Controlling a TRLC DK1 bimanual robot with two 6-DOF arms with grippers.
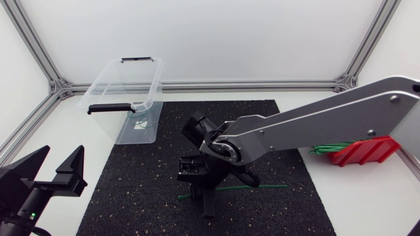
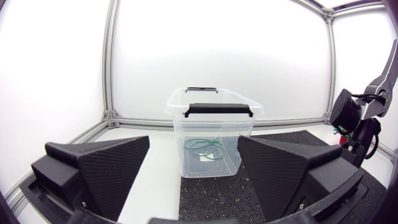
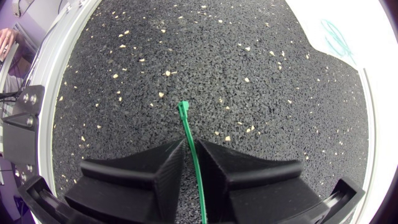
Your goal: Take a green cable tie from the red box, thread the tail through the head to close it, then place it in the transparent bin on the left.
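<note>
A green cable tie [image 1: 262,187] lies across the black mat [image 1: 131,203]. My right gripper [image 1: 207,208] points down onto its left end. In the right wrist view the gripper [image 3: 191,148] is slightly open around the tie [image 3: 186,127], and the tie's head sticks out ahead of the fingertips over the mat. The transparent bin [image 1: 125,98] with black handles stands at the back left, and closed green ties [image 2: 205,148] lie in it. The red box [image 1: 364,151] at the right edge holds more green ties [image 1: 328,149]. My left gripper [image 1: 62,157] rests open at the front left, facing the bin [image 2: 211,112].
The black mat [image 3: 186,56] covers the middle of the white table. An aluminium frame [image 1: 197,85] runs along the back and sides. My right arm [image 1: 315,121] spans the mat from the right edge.
</note>
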